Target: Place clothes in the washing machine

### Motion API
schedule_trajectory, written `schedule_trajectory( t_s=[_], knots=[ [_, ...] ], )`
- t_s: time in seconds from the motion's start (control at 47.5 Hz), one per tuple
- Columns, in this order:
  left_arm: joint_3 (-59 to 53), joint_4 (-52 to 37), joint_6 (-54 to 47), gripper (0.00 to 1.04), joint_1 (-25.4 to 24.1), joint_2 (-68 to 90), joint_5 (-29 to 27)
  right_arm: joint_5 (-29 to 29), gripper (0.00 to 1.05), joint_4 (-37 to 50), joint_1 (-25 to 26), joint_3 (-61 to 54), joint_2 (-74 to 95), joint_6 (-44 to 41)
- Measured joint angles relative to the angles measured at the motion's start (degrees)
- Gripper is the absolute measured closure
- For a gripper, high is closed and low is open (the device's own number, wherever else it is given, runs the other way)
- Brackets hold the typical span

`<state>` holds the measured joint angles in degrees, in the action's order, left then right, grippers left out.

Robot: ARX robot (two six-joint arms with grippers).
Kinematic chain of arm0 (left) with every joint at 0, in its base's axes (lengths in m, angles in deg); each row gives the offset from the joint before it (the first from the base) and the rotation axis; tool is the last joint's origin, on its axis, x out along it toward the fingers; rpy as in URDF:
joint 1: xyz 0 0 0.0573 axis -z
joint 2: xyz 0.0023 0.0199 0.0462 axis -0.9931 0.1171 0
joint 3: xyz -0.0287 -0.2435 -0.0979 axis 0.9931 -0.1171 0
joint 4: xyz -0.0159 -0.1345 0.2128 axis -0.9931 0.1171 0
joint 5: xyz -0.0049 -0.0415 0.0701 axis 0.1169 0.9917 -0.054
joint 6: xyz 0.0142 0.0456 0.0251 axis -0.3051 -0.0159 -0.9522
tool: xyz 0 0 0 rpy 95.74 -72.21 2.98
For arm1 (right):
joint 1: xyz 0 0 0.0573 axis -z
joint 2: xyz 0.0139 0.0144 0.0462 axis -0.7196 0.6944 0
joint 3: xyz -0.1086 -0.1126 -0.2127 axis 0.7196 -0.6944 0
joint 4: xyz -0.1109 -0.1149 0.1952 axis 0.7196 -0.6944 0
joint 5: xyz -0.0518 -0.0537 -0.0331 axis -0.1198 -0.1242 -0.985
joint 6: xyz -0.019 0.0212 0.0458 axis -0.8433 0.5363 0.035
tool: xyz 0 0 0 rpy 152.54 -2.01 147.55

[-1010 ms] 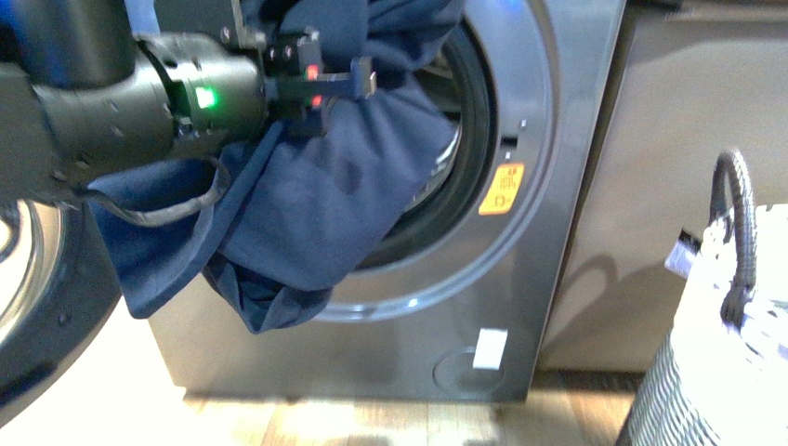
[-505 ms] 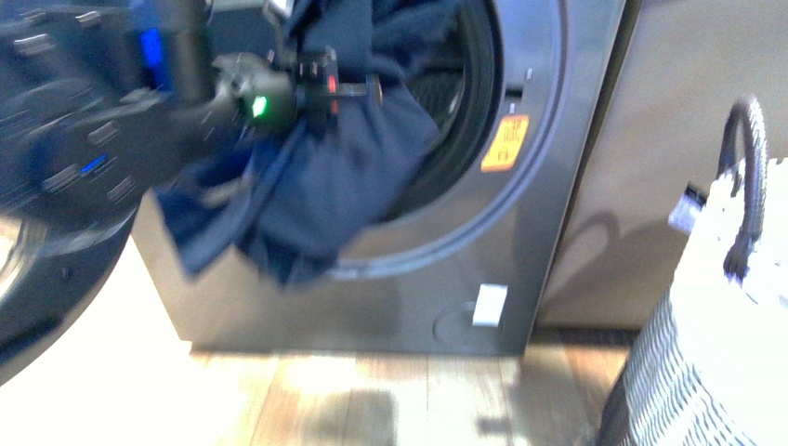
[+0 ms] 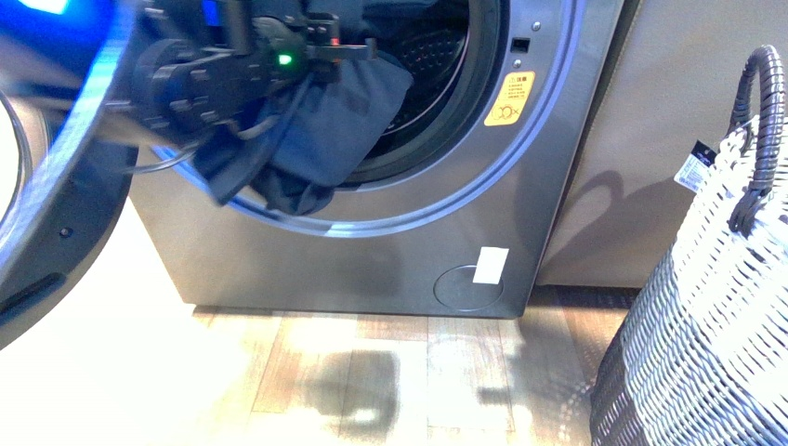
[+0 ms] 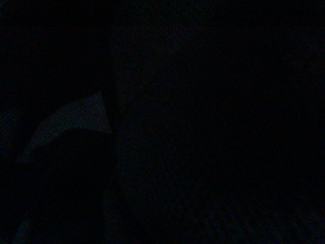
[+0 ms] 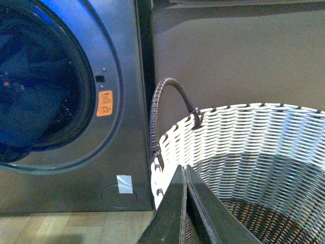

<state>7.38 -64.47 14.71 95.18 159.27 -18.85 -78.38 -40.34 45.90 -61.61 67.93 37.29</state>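
The washing machine (image 3: 418, 251) looks satin metal; clothes (image 3: 334, 139) soft matt cloth; basket (image 3: 706, 316) woven, perhaps plastic; floor (image 3: 279, 372) wood.

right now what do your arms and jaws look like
Left arm: black, chunky ribbed cylinder with a lit green light and a dark cable looping beneath. Right jaws: two dark, flat blades tapering to thin tips.

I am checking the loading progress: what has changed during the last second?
The left gripper, holding the clothes, moved them further into the washing machine; less fabric hangs out now. The door stays open and the white basket stays in place.
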Motion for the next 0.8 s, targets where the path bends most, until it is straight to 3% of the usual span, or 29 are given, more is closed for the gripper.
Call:
schedule_trajectory(
  t_s=[0.337, 0.484, 0.8],
  knots=[
    [18.5, 6.4, -0.5, 0.82, -0.9, 10.7, -4.2, 0.0, 1.02, -3.9, 0.0, 0.0, -4.2, 0.0],
    [24.5, 7.0, -0.8, 0.82, -1.1, 14.1, -4.8, 0.0, 1.02, -13.7, 0.0, 0.0, -12.5, 0.0],
    [34.8, 15.7, -3.8, 0.82, 0.0, 19.6, -6.6, 0.0, 1.02, -14.1, 0.0, 0.0, -14.0, 0.0]
  ],
)
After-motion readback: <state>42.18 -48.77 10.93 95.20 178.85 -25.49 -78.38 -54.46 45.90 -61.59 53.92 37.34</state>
